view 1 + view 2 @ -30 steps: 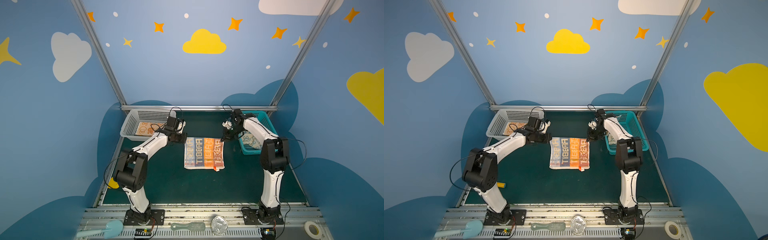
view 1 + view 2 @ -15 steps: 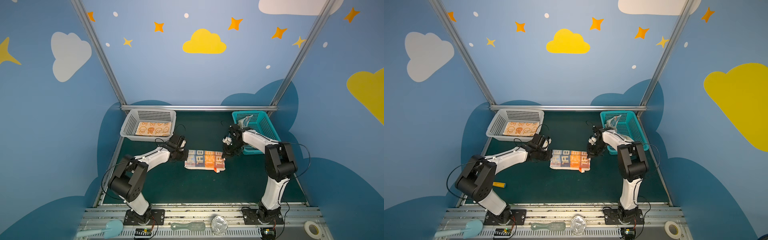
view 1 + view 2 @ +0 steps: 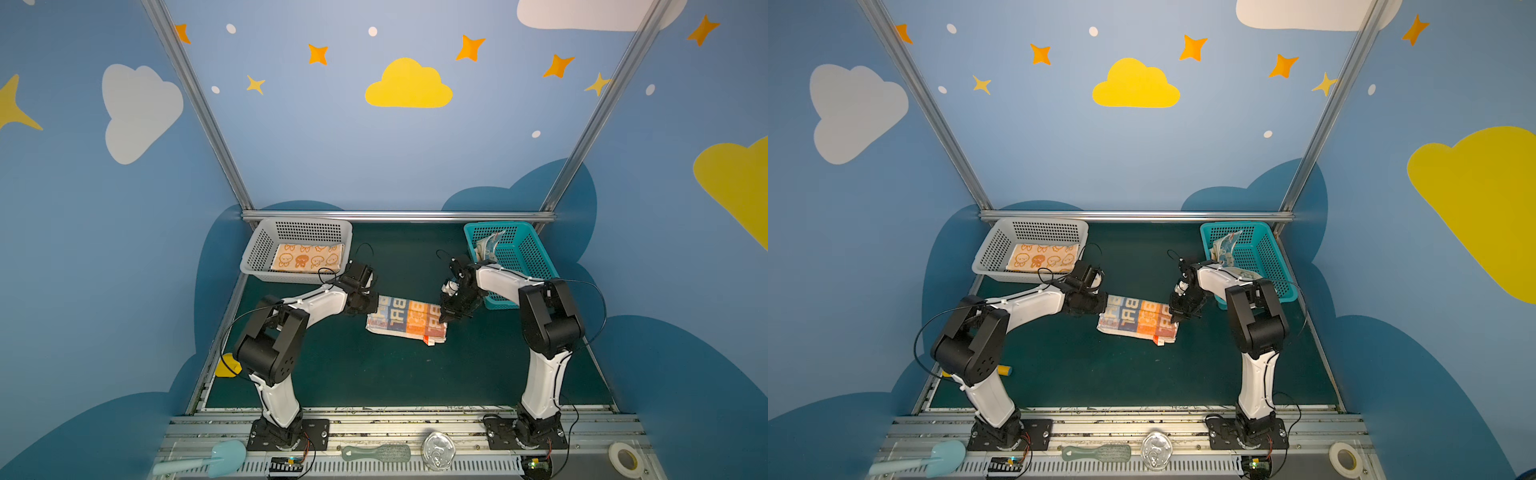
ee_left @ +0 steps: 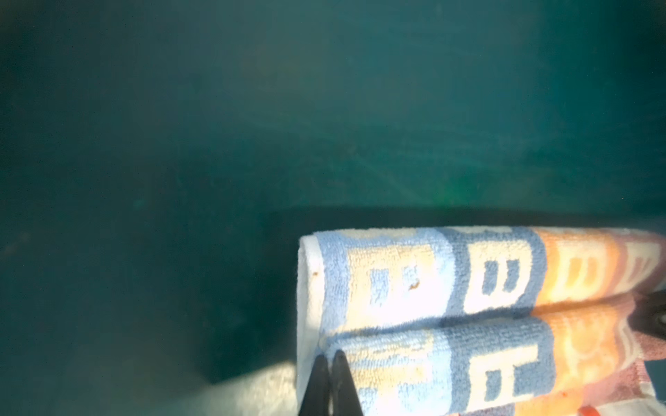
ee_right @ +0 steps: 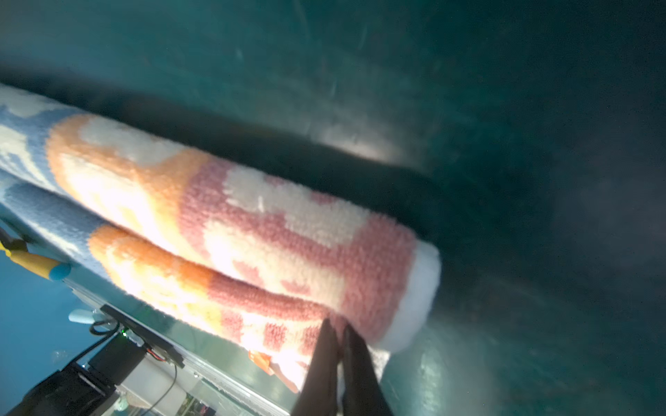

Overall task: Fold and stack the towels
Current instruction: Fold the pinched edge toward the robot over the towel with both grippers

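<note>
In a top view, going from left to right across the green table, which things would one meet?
Grey perforated plastic basket → left gripper → folded orange-blue lettered towel → right gripper → teal perforated plastic basket.

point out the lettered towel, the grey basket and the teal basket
lettered towel [image 3: 406, 318], in a top view, middle of its folded top layer
grey basket [image 3: 307, 232], in a top view, its far perforated wall
teal basket [image 3: 530, 254], in a top view, its right-hand wall

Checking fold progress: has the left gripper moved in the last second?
Yes. In a top view the left gripper, shut on the lettered towel, has pulled toward the near side, away from the grey basket it was beside.
</note>
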Action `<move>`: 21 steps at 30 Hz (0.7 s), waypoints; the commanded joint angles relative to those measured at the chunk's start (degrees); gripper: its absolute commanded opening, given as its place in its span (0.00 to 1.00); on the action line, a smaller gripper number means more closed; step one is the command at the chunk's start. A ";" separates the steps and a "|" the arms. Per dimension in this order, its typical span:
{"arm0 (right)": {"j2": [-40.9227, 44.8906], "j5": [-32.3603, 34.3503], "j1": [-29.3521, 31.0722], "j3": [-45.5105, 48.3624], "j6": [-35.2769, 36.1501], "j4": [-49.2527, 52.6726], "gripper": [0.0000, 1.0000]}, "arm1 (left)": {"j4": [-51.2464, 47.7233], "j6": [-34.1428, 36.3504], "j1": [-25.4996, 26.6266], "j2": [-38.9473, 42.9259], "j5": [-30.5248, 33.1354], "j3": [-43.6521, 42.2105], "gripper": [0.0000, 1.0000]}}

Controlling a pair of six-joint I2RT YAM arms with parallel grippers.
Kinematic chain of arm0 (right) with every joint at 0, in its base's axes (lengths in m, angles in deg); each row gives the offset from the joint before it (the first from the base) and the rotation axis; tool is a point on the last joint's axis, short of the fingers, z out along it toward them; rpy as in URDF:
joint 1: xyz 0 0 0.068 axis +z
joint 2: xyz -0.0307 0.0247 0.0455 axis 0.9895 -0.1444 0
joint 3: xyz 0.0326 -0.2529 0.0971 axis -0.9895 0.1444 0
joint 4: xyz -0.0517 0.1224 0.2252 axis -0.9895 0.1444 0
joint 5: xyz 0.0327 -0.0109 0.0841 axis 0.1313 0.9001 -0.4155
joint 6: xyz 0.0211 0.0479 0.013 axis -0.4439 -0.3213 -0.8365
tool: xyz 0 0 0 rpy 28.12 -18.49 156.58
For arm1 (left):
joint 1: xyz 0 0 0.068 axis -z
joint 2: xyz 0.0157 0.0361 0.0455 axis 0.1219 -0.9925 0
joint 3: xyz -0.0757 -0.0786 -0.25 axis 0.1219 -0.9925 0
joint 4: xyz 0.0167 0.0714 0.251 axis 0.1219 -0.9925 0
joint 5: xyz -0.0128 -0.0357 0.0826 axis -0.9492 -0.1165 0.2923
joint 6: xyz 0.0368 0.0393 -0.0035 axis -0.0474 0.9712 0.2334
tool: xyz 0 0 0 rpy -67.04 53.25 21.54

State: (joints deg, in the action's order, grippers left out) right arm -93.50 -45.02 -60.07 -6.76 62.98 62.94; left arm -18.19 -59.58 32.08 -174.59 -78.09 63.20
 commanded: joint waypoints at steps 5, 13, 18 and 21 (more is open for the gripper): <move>-5.28 5.89 -1.56 -8.75 1.40 3.82 0.01 | -3.49 1.23 -1.66 -2.69 0.71 6.25 0.03; -0.04 5.81 -1.46 -10.38 2.18 7.07 0.03 | -4.98 2.08 -1.92 0.16 0.41 7.81 0.03; 0.59 5.76 -0.49 -6.83 1.97 5.57 0.04 | -3.28 1.28 -1.75 1.71 -0.45 4.54 0.03; 2.60 5.99 0.08 -3.58 1.29 3.30 0.04 | -1.98 0.38 -1.70 3.55 -0.25 2.11 0.03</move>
State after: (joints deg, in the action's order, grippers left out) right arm -93.76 -40.91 -60.46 -12.90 64.29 65.73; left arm -20.42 -58.81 30.81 -173.69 -79.10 66.87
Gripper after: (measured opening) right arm 0.051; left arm 0.047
